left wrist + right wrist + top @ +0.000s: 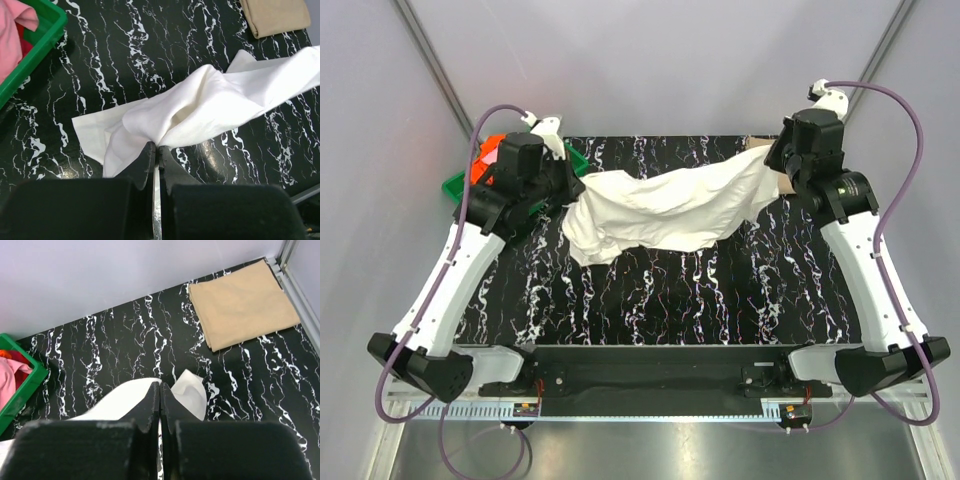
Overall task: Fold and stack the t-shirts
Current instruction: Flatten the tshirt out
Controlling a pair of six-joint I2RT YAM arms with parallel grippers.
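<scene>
A white t-shirt (665,210) hangs stretched between my two grippers above the black marbled table (650,290). My left gripper (157,148) is shut on the white t-shirt's (210,105) left end. My right gripper (160,387) is shut on the white t-shirt's (120,402) right end. A folded tan t-shirt (242,305) lies flat at the back right corner and also shows in the left wrist view (275,17). Pink (12,35) and red t-shirts lie in the green crate (37,45).
The green crate (460,185) stands at the back left, partly hidden by my left arm. It also shows in the right wrist view (22,385). A grey wall runs behind the table. A metal rail (300,285) borders the right edge.
</scene>
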